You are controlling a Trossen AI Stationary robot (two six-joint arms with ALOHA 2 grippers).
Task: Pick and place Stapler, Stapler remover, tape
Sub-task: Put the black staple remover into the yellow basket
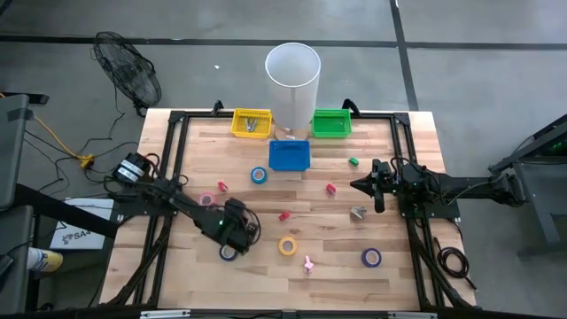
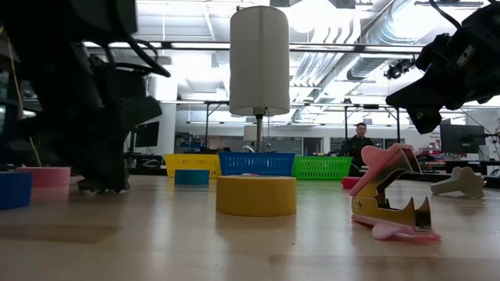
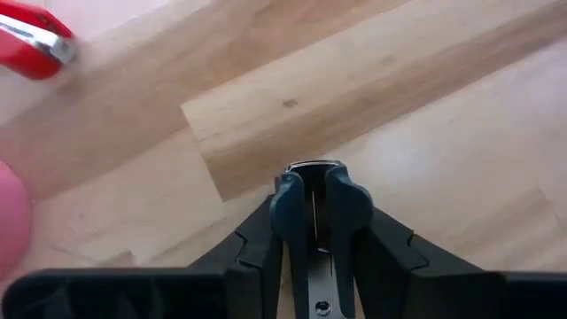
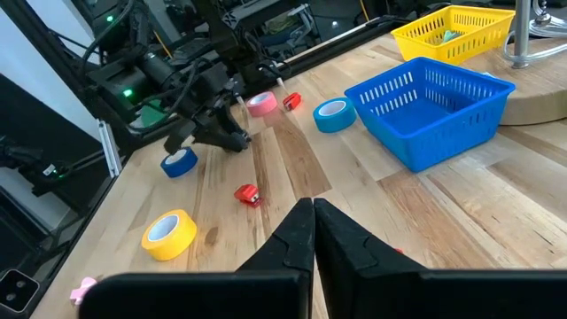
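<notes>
- The only writing is on a white sheet [image 1: 75,232] on the floor left of the table; it begins "SA" and the rest is too blurred to read.
- The left gripper [image 1: 232,226] sits low at the table's front-left. Its dark fingers [image 3: 257,252] are drawn narrow onto a small dark blue staple remover [image 3: 314,199], whose 2 rounded plastic lobes flank a thin metal blade.
- The right gripper [image 1: 365,185] hangs over the right side with its fingers pressed together and nothing between them.
- The tabletop [image 1: 328,283] is pale butcher-block wood in long strips.
- A dark blue tape roll [image 1: 229,252] lies just beside the left gripper, partly hidden by it. A pink tape roll [image 1: 206,199] is near it, at the arm's side.
- A yellow tape roll [image 1: 288,245], a light blue tape roll [image 1: 258,175] and a purple tape roll [image 1: 371,258] lie apart on the wood.
- A pink staple remover [image 2: 391,195] with brassy metal claws lies near the front edge.
- 3 mesh plastic baskets stand at the back: yellow basket [image 1: 252,122], blue basket [image 1: 289,155], green basket [image 1: 331,123].
- A smooth white cylinder [image 1: 292,75] stands between the yellow and green baskets.
- Small red pieces [image 1: 284,215] are too small to name.
</notes>
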